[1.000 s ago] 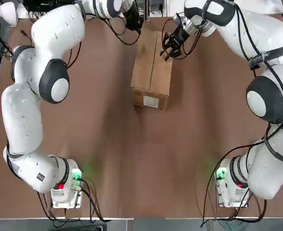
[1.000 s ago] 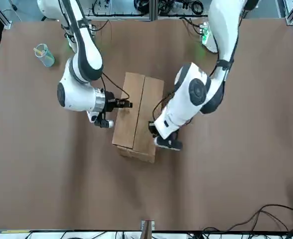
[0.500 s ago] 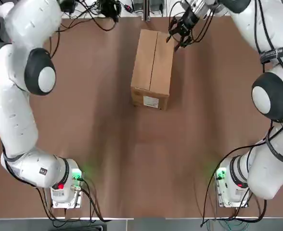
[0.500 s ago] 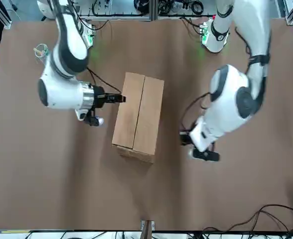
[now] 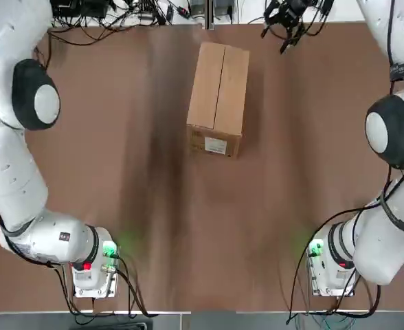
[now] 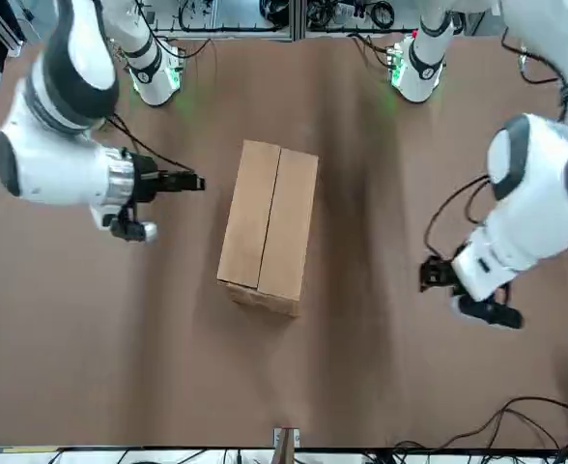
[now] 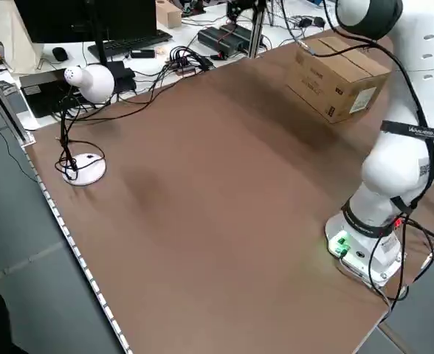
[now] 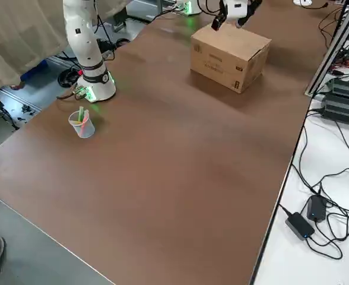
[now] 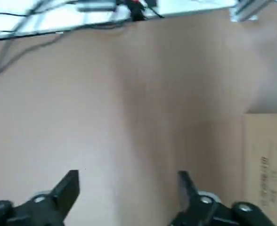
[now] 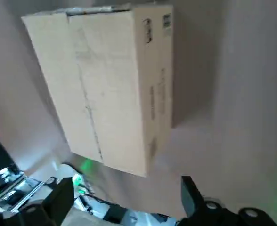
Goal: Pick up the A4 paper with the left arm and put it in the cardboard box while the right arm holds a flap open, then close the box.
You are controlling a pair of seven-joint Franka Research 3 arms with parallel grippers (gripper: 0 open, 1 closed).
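The cardboard box point(image 5: 218, 96) lies closed in the middle of the table, its two long flaps meeting along the top and a white label on the end face that faces the arms' bases. It also shows in the front view as the cardboard box point(image 6: 269, 224). The A4 paper is out of view. My right gripper point(image 6: 189, 182) hovers open and empty to the right of the box, a hand's width off, seen too as the right gripper point(image 10: 126, 188). On the box's other side, well clear of it, my left gripper point(image 6: 431, 275) is open with nothing between its fingers point(image 9: 72, 182).
A clear cup with sticks point(image 8: 81, 123) stands near the right arm's base point(image 8: 97, 89). A white desk lamp point(image 7: 84, 82) sits at the table's left edge. Cables and black devices point(image 8: 302, 222) line the far edge beyond the box.
Both grippers have drawn away from the box, the right one outward to its side and the left one far to the other side. Both have opened their fingers. The box has not moved.
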